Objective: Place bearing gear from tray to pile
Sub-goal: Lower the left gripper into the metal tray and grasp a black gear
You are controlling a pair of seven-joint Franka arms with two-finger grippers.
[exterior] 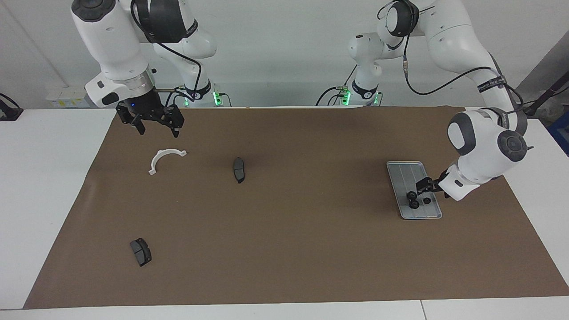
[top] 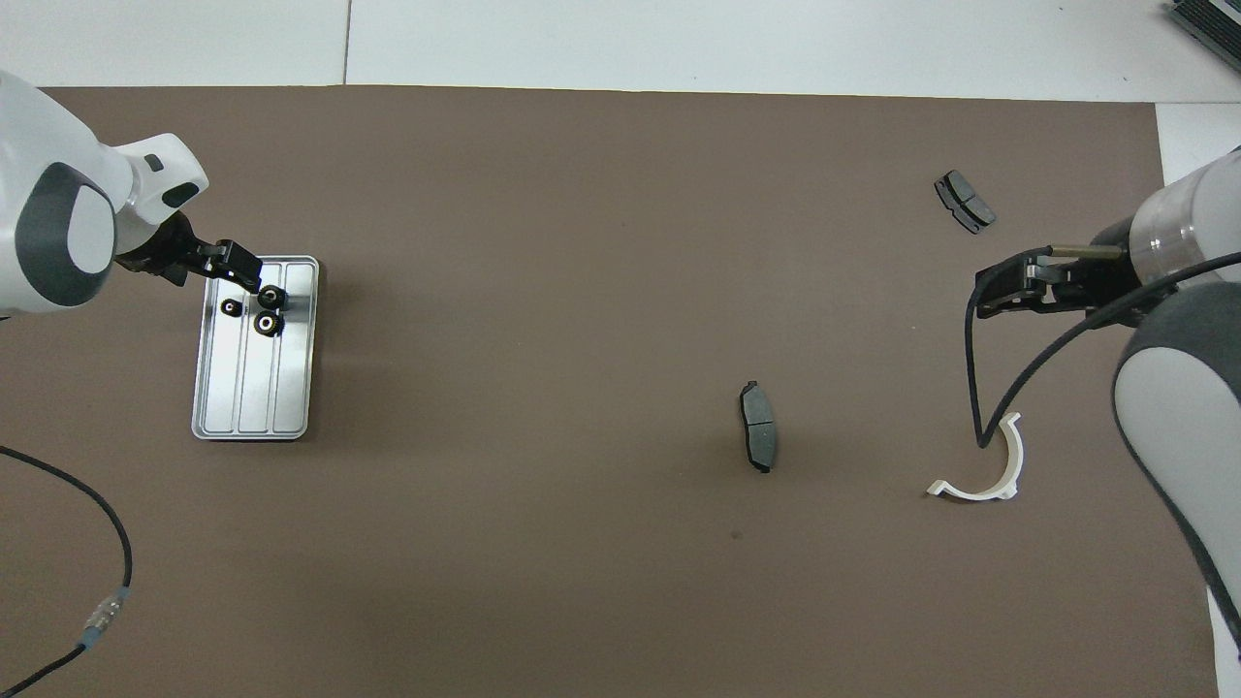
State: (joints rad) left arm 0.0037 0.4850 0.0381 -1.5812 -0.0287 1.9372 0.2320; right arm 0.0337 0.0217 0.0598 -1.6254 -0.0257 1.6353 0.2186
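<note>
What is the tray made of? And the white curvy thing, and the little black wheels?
Tray: looks like metal, silver-grey and slightly shiny, with pressed ridges. White bracket: probably plastic, matte plain white, thin curved shape. Gears: black, maybe metal or hard plastic, with pale centres; too small to tell.

I saw open counter (exterior: pixel 311 231) between the tray (exterior: pixel 406 171) and the white bracket (exterior: pixel 165 159); only one brake pad (exterior: pixel 238 169) lay in that stretch.
</note>
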